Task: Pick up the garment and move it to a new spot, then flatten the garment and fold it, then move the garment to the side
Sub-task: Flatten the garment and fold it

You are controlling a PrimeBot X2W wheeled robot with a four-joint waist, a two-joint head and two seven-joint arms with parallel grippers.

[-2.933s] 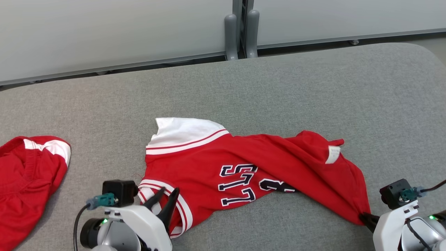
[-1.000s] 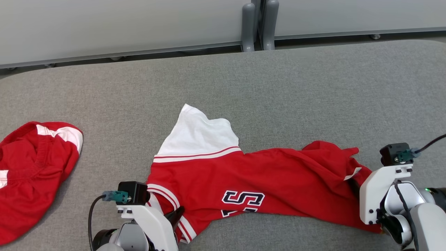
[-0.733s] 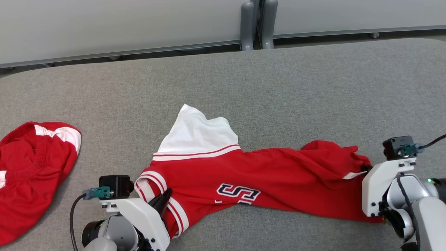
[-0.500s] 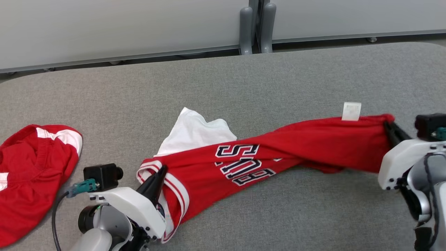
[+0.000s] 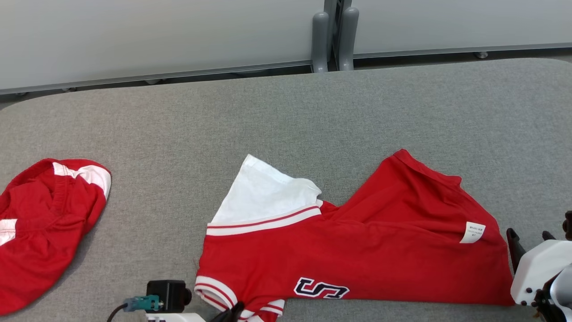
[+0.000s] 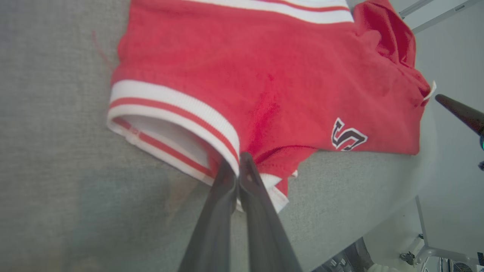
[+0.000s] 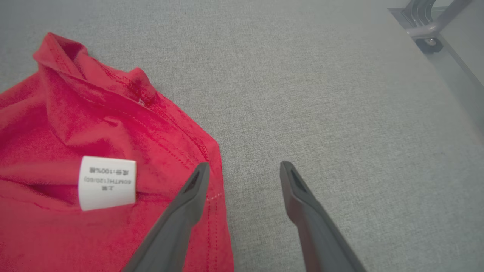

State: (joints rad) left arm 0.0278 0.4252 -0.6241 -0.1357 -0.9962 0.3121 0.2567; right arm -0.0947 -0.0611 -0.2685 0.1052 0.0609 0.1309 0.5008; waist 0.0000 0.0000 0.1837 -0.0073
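Flattening's underway, probably: the shirt is pinched at 7 o'clock by the left gripper; the right gripper is held apart, empty, at 4 o'clock. The hem should be grabbed next.

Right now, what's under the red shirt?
The gray table shows around the red shirt, which lies on it. The left gripper pinches its striped hem. Whatever the cloth covers is hidden.

Red garment spread on table
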